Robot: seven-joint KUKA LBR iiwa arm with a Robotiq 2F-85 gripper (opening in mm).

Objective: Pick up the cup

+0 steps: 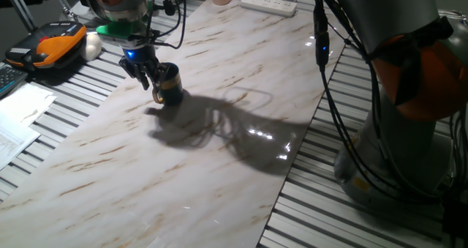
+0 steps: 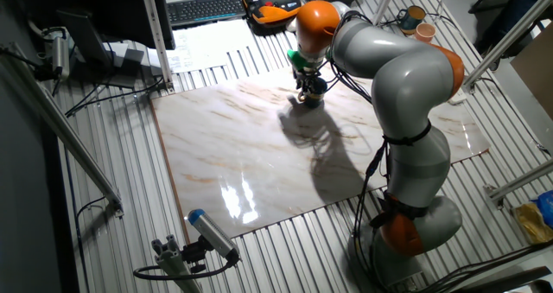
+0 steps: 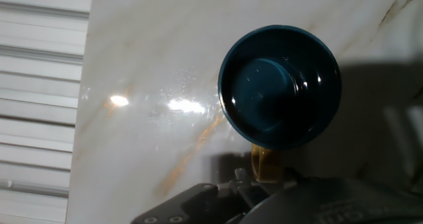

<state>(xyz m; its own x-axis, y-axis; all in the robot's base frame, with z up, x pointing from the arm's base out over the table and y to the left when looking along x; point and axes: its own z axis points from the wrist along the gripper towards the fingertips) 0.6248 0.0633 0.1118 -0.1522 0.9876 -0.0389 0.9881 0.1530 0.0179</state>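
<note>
One gripper hangs low over the marble table, and the cup stands upright right beside its fingertips, touching or nearly so on the side away from the arm's wrist. In the hand view the cup sits just ahead of the fingers, its open mouth facing the camera and its yellow handle pointing back toward the gripper body. The jaws are partly closed, though this is hard to see; the fingers are dark and partly merged with the mug in both fixed views, and the hand view does not show their tips.

Whether the grasp is about to be made, half seated or about to be let go I cannot tell. The risk: fingers closing on the handle or the rim edge instead of the wall could tip the mug or let it slip on the smooth marble. A nudge from one finger alone could slide it away.
</note>
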